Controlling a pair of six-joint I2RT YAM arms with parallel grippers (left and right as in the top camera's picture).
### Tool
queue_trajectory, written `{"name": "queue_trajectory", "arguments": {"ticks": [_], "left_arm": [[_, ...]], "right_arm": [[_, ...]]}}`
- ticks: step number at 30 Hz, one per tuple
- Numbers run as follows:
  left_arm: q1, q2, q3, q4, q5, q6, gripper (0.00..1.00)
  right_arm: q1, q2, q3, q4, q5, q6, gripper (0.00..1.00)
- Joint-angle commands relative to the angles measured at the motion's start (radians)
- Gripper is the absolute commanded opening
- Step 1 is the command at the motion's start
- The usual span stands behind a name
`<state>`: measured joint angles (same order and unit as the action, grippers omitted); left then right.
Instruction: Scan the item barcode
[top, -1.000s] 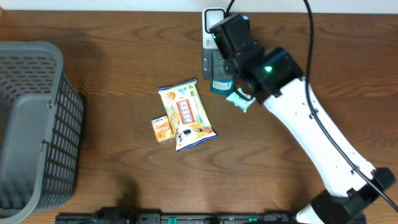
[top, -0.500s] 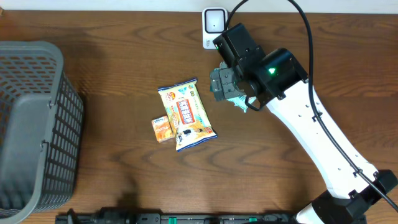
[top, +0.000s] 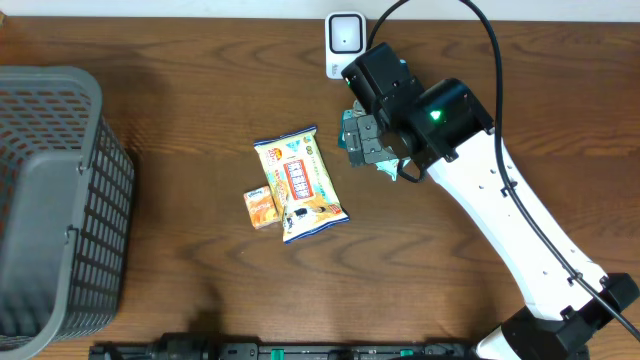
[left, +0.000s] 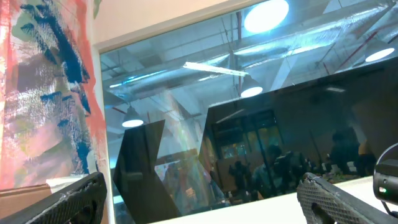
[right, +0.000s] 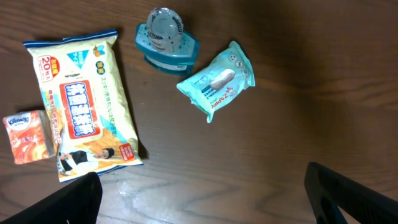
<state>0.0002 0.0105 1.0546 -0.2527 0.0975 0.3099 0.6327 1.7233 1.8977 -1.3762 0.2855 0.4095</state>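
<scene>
Right wrist: glossy rectangular wipes pack (right: 84, 106) on grained wooden table (right: 280, 130).

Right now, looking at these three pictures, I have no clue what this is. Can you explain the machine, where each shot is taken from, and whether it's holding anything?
This is a two-armed robot at a wooden table. One picture looks down from above; the other two come from cameras on the wrists. The right gripper, on the white arm, hovers open and empty over a teal round container and a teal packet. Nearby lie a yellow wipes pack and a small orange tissue pack; a grey basket stands far left. The left gripper, open and empty, faces a window.
</scene>
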Motion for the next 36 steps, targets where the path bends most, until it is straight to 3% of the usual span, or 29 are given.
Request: {"name": "queue_trajectory", "arguments": {"ticks": [1, 8, 21, 32, 36], "left_arm": [[0.005, -0.008, 0.023, 0.009, -0.013, -0.016, 0.98], [0.005, -0.008, 0.006, 0.002, -0.013, -0.016, 0.98], [0.005, -0.008, -0.264, 0.050, -0.013, -0.016, 0.98], [0.005, 0.004, -0.458, 0.061, -0.013, -0.017, 0.98], [0.005, 0.036, -0.526, 0.060, -0.013, -0.017, 0.98]], "right_arm": [[0.008, -0.003, 0.004, 0.001, 0.019, 0.012, 0.99], [-0.025, -0.003, 0.004, 0.012, 0.040, -0.087, 0.99], [-0.119, -0.003, -0.008, 0.079, 0.045, -0.086, 0.99], [-0.122, -0.003, -0.227, 0.293, 0.044, -0.113, 0.99], [-0.123, -0.003, -0.295, 0.379, -0.042, -0.219, 0.99]]}}
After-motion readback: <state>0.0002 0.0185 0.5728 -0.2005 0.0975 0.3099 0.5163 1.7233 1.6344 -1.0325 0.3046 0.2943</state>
